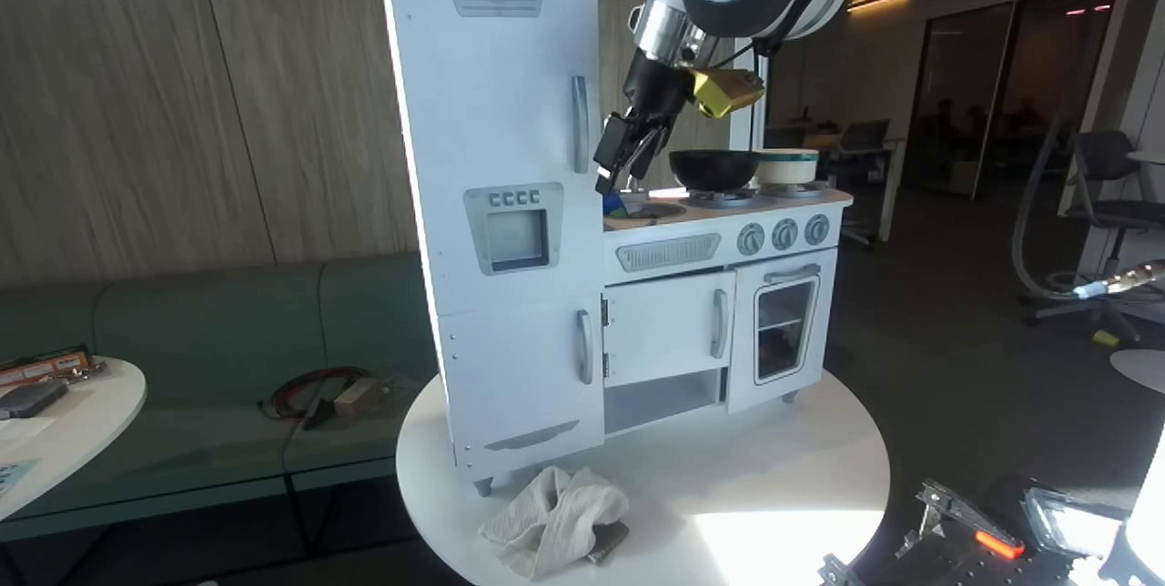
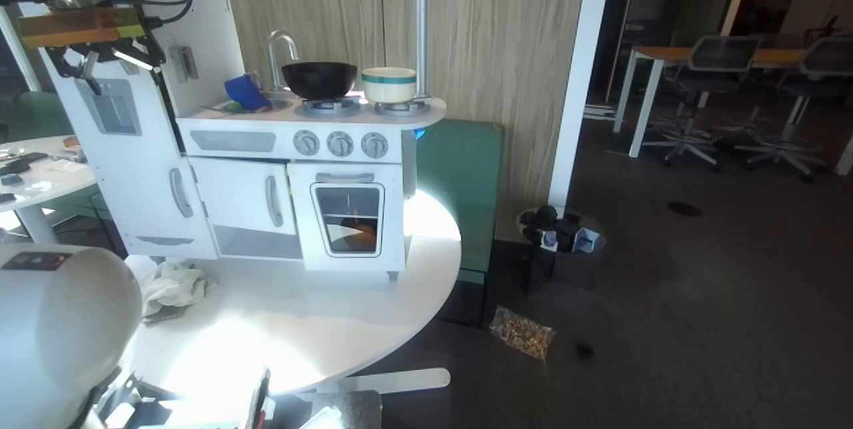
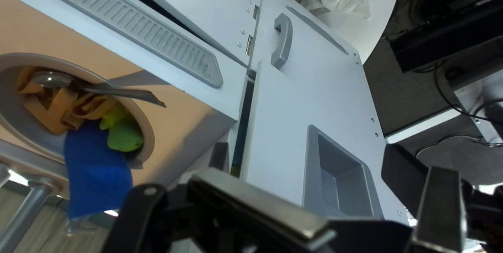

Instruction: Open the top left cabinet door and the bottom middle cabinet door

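Observation:
The top left cabinet door (image 1: 496, 122) is the tall white fridge door, with its long handle (image 1: 581, 124) on the right edge. A dark gap along its edge shows it slightly ajar; its lower part shows in the wrist view (image 3: 283, 135), where its handle is not visible. My gripper (image 1: 621, 178) is open and empty, just right of that door's edge and below its handle, to the side of the sink. Its fingers (image 3: 308, 160) stand wide apart before the dispenser panel; I cannot tell whether they touch. The bottom middle cabinet door (image 1: 664, 327) is slightly ajar, with a gap along its top; it also shows below the counter (image 2: 233, 192).
A black pan (image 1: 714, 169) and a cream pot (image 1: 787, 166) stand on the stove right of my gripper. The sink (image 3: 151, 137) holds a blue thing (image 3: 96, 170) and toy food, beside a faucet (image 2: 274, 59). A cloth (image 1: 557, 522) lies on the round table (image 1: 673, 477).

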